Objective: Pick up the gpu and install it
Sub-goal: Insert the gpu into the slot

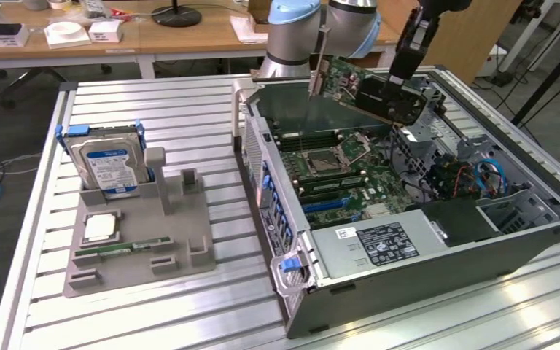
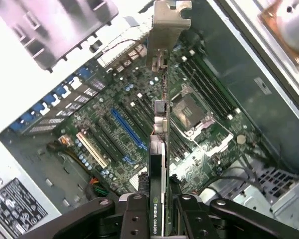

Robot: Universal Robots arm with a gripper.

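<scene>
Above open case (image 1: 436, 292), gpu (image 1: 378, 91) edge-on

A slatted metal table (image 1: 163, 109) carries an open computer case (image 1: 455, 271) lying on its side along the edge at the exterior view's right. Above the case's far end, a black gripper (image 1: 398, 76) clamps a graphics card (image 1: 353, 84), which hangs tilted in the air above the motherboard (image 1: 338, 164). A labelled power supply (image 1: 378, 244) sits at the case's near end. Toward the table's edge at the exterior view's left rests a grey holder (image 1: 178, 237). A hard drive (image 1: 105, 166) with a blue label stands upright in the holder's far part. A square chip (image 1: 101, 227) and a memory stick (image 1: 125, 248) lie flat nearer the table's front edge.
</scene>
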